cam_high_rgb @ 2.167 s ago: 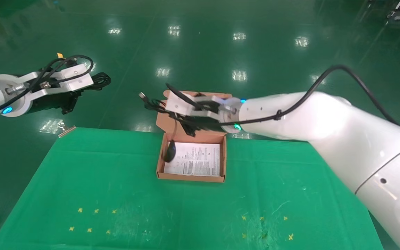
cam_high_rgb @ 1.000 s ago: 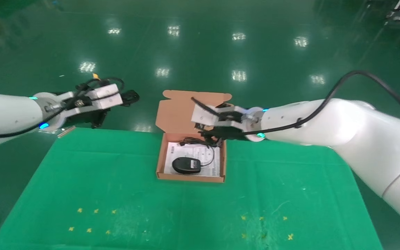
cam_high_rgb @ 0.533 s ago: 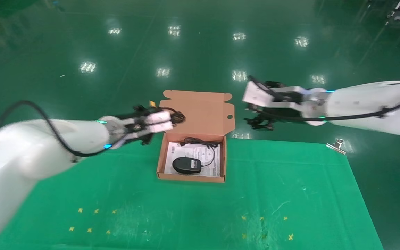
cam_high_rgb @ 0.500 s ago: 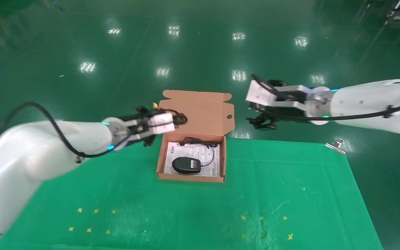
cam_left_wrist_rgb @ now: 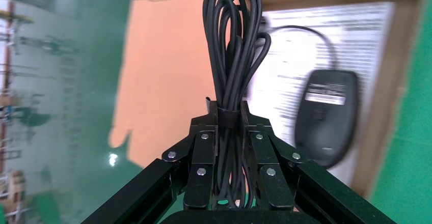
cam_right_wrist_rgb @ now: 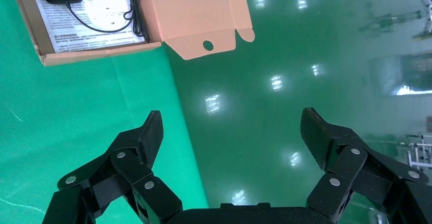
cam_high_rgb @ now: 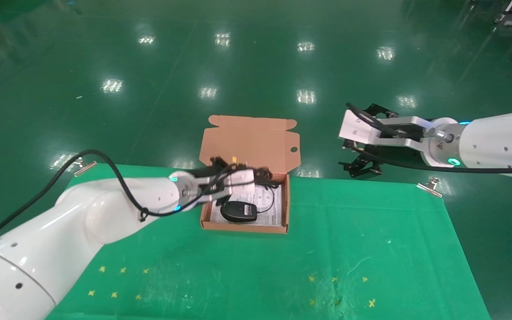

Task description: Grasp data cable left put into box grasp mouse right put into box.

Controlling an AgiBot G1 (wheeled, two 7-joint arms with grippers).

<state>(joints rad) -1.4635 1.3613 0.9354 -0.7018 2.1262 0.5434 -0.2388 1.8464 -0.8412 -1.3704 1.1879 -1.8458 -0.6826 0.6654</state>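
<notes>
The cardboard box (cam_high_rgb: pixel 242 227) sits open at the back middle of the green table, its flap lid (cam_high_rgb: pixel 249 142) standing up behind. Inside, the black mouse (cam_high_rgb: pixel 238 211) lies on the white printed sheet (cam_high_rgb: pixel 268 202) with its thin cord curled beside it. My left gripper (cam_high_rgb: pixel 262 178) hangs over the back of the box, shut on the data cable (cam_left_wrist_rgb: pixel 232 56), whose looped bundle sticks out past the fingertips above the sheet (cam_left_wrist_rgb: pixel 305 46) and beside the mouse (cam_left_wrist_rgb: pixel 326 117). My right gripper (cam_high_rgb: pixel 360 166) is open and holds nothing, off the table's back edge to the right of the box.
Metal clips (cam_high_rgb: pixel 429 186) (cam_high_rgb: pixel 85 166) pin the green cloth (cam_high_rgb: pixel 256 266) at its back corners. Small yellow cross marks (cam_high_rgb: pixel 118 280) dot the front of the cloth. Shiny green floor lies beyond the table. The right wrist view shows the box (cam_right_wrist_rgb: pixel 91 56) off to one side.
My left gripper has carried the data cable from beside the flap's left edge down over the box interior. My right gripper, open, has drawn farther right from the box.
</notes>
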